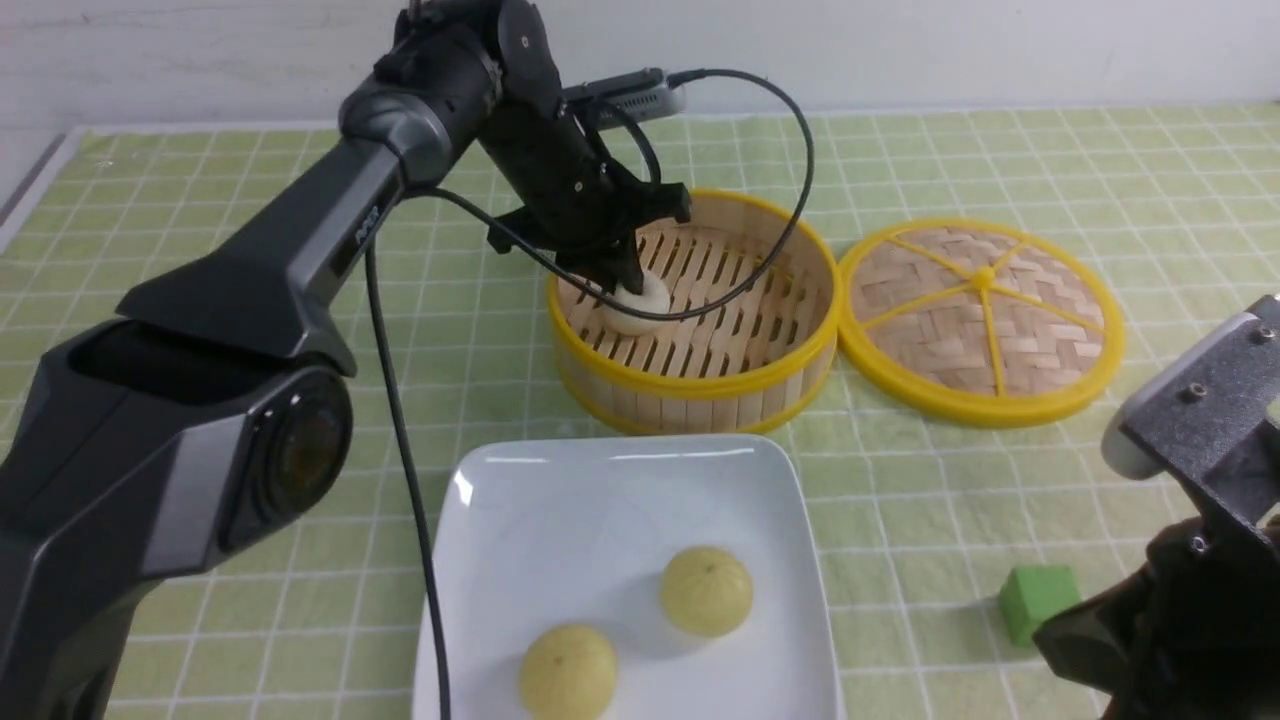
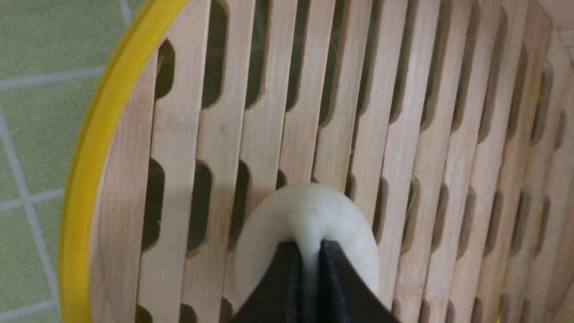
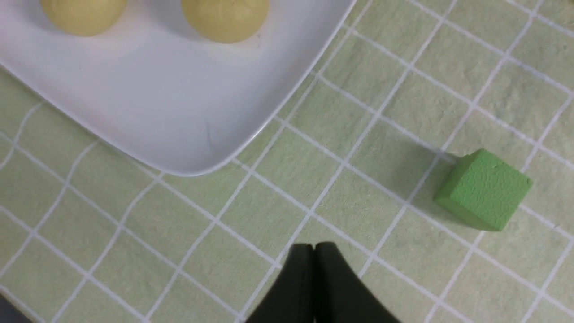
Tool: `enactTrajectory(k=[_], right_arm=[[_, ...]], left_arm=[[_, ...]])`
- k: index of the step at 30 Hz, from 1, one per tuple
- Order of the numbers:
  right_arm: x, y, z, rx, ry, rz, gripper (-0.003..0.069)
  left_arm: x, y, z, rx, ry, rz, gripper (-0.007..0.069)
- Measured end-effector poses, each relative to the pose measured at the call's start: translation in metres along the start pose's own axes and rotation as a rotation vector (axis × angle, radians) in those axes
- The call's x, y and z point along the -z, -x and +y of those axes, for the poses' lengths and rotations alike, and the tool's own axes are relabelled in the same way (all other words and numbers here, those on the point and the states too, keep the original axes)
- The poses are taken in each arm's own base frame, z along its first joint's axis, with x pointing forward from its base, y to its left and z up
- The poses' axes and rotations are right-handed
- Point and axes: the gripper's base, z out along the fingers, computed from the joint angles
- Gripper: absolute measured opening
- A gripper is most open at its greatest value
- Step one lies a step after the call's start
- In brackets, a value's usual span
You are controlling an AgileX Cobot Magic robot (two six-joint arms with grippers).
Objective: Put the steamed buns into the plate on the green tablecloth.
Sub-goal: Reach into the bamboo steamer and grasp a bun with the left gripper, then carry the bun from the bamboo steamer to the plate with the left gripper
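An off-white steamed bun (image 1: 645, 308) lies on the slatted floor of the bamboo steamer (image 1: 700, 395), near its left wall. My left gripper (image 1: 620, 285) reaches down into the steamer and is shut on that bun (image 2: 309, 211), its black fingertips (image 2: 287, 269) pinching the dough into a ridge. Two pale yellow steamed buns (image 1: 706, 590) (image 1: 568, 672) sit in the white square plate (image 1: 600, 470) on the green tablecloth (image 1: 200, 200). My right gripper (image 3: 314, 246) is shut and holds nothing, hovering over the cloth beside the plate's corner (image 3: 179, 134).
The steamer's round woven lid (image 1: 985, 320) lies flat to the right of the steamer. A small green cube (image 1: 1040, 602) (image 3: 484, 190) rests on the cloth right of the plate, close to my right arm (image 1: 1190, 560). A black cable (image 1: 400, 430) hangs across the plate's left edge.
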Motion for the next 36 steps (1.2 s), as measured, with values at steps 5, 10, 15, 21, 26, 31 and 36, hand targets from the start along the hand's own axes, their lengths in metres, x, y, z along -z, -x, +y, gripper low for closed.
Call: enactTrajectory(k=[5, 10, 15, 21, 26, 31, 36], right_arm=[[0.000, 0.000, -0.001, 0.009, -0.008, -0.002, 0.0012], [0.000, 0.001, -0.003, 0.037, -0.035, -0.007, 0.0012], [0.000, 0.001, -0.004, 0.044, -0.042, -0.005, 0.0019], [0.000, 0.003, -0.003, 0.045, -0.037, -0.029, 0.0022], [0.002, 0.003, -0.003, 0.044, -0.035, -0.040, 0.0022], [0.026, -0.008, -0.006, 0.039, -0.034, -0.067, 0.0025], [0.071, -0.036, -0.013, 0.029, -0.033, -0.131, 0.0026]], left_arm=[[0.069, 0.009, -0.021, -0.033, -0.033, -0.124, 0.0026], [0.156, -0.003, -0.042, -0.061, -0.062, -0.227, 0.0026], [0.176, -0.069, -0.045, -0.071, -0.011, -0.054, 0.0026], [0.109, -0.155, -0.044, -0.190, 0.055, 0.232, 0.0027], [0.058, -0.183, -0.034, -0.185, 0.092, 0.209, 0.0049], [0.040, -0.186, -0.024, -0.150, 0.137, 0.175, 0.0151], [0.040, -0.184, -0.023, -0.113, 0.148, 0.146, 0.0342]])
